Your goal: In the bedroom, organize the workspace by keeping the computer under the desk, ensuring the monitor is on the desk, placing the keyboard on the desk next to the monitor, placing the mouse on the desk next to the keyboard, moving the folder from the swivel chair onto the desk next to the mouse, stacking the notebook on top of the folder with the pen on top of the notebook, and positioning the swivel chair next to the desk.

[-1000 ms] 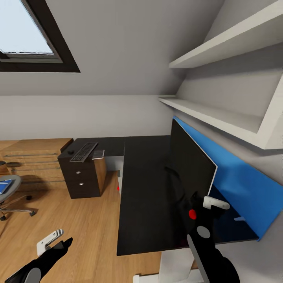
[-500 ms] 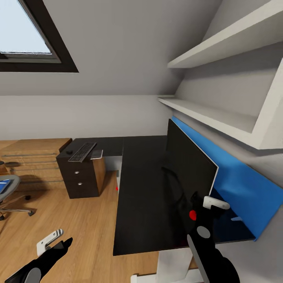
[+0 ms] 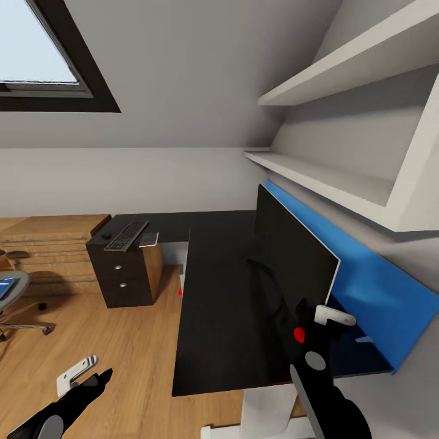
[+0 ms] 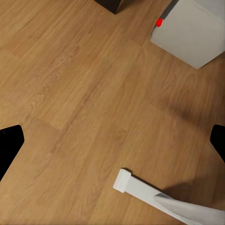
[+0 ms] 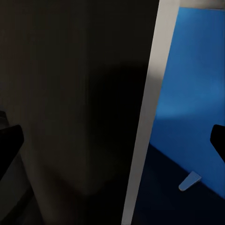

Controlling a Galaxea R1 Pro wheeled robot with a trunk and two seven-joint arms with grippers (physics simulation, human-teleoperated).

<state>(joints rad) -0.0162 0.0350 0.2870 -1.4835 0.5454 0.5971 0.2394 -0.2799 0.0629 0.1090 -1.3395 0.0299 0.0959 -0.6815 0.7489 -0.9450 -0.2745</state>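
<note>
Black desktop: your head view shows the desk [image 3: 213, 305] running down the centre of the frame, its bright blue back panel along the right edge and a white leg at the bottom.
Monitor: the monitor [image 3: 286, 262] stands on the desk right of centre, black face turned left, white rim toward the blue panel; in your right wrist view the monitor [image 5: 70, 108] sits between the fingertips, its white edge [image 5: 145, 117] set against the blue.
Right gripper: the right gripper [image 3: 314, 317] sits at the monitor's near corner, lower right of the head view; its jaws stand spread, one on each side of the screen edge, and you cannot tell whether they touch it.
Left gripper: the left gripper [image 3: 82, 375] hangs over the wood floor [image 3: 91, 329] at lower left, jaws apart and holding nothing.
Keyboard: the keyboard [image 3: 126, 235] lies on the dark drawer cabinet [image 3: 125, 274] at mid-left, well apart from the monitor.
Mouse: the mouse [image 3: 107, 235] lies just beside the keyboard's left end.
Swivel chair: the swivel chair [image 3: 15, 305] shows at the left edge, with the folder [image 3: 5, 288] on its seat.
Computer: the computer [image 4: 192, 33] appears in your left wrist view, standing on the floor.
Skylight: the skylight [image 3: 42, 61] fills the upper left.
</note>
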